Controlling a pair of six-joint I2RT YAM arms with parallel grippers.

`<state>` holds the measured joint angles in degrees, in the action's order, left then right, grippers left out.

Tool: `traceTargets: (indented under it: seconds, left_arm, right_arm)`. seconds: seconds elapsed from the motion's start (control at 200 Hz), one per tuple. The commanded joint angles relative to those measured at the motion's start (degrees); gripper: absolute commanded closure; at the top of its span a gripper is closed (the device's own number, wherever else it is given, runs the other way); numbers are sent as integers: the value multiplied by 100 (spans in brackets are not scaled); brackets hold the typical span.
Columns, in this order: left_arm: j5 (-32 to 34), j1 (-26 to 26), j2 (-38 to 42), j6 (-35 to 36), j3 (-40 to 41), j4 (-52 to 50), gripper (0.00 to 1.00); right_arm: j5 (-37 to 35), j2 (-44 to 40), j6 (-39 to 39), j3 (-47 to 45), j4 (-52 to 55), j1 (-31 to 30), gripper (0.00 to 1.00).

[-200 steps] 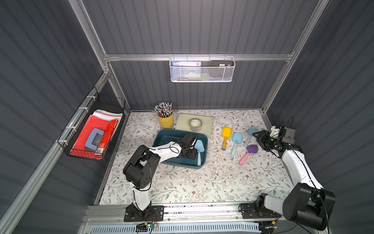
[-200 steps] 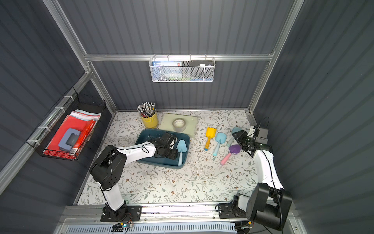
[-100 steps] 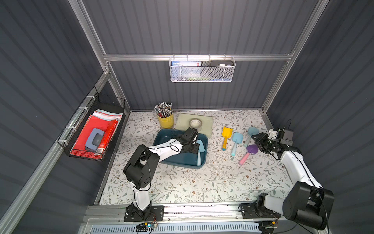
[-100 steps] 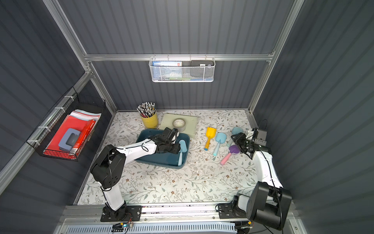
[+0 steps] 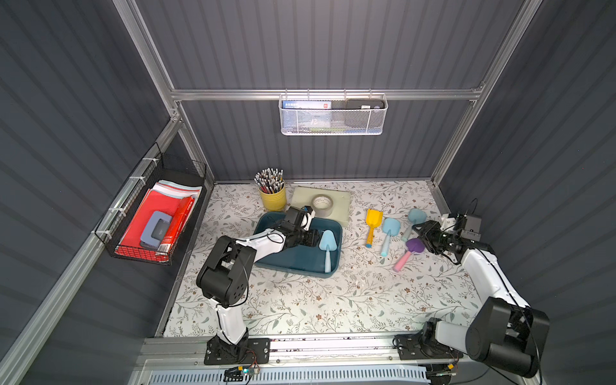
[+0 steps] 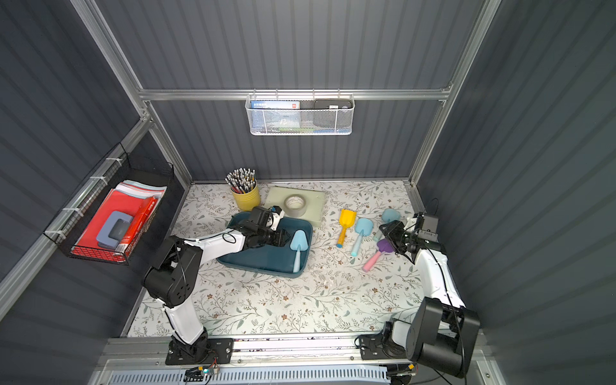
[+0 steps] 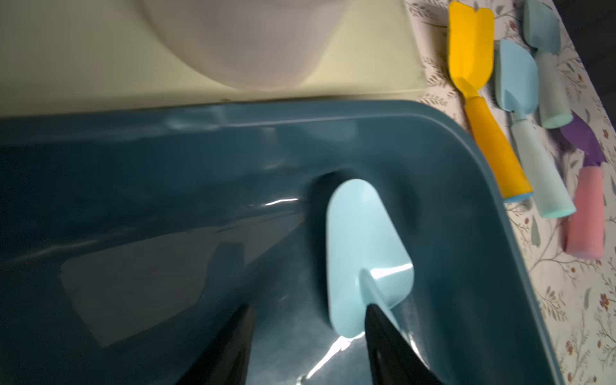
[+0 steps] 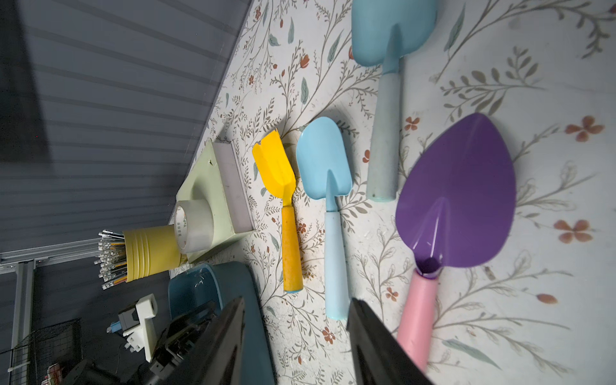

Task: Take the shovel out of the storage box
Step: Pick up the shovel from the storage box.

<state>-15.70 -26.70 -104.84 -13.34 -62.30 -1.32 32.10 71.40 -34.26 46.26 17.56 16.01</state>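
Just beside the left end effector [image 7: 308, 305] lies the shovel [image 7: 361, 246].

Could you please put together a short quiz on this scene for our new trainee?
1. True or false: a light blue shovel lies inside the storage box.
2. Which shovel lies nearest the right gripper? A the yellow shovel; B the purple shovel; C the shovel in the box.
3. Fill in: the left gripper has its jaws ___.
Key: 1 true; 2 B; 3 open.
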Motion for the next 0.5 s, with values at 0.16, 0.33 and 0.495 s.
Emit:
traceTargets:
  seconds: [0.16,0.33,0.495]
  left_arm:
    - [-995,-20,-157,475,-40,176,43]
    - [-1078,-20,-413,598,-70,187,44]
    - [-1064,-25,-531,544,-62,272,44]
  right_arm:
    - [111,-54,78,-55,-21,-19,45]
    - [99,-56,101,-38,10,-19,45]
    - [122,-38,95,-21,10,-19,45]
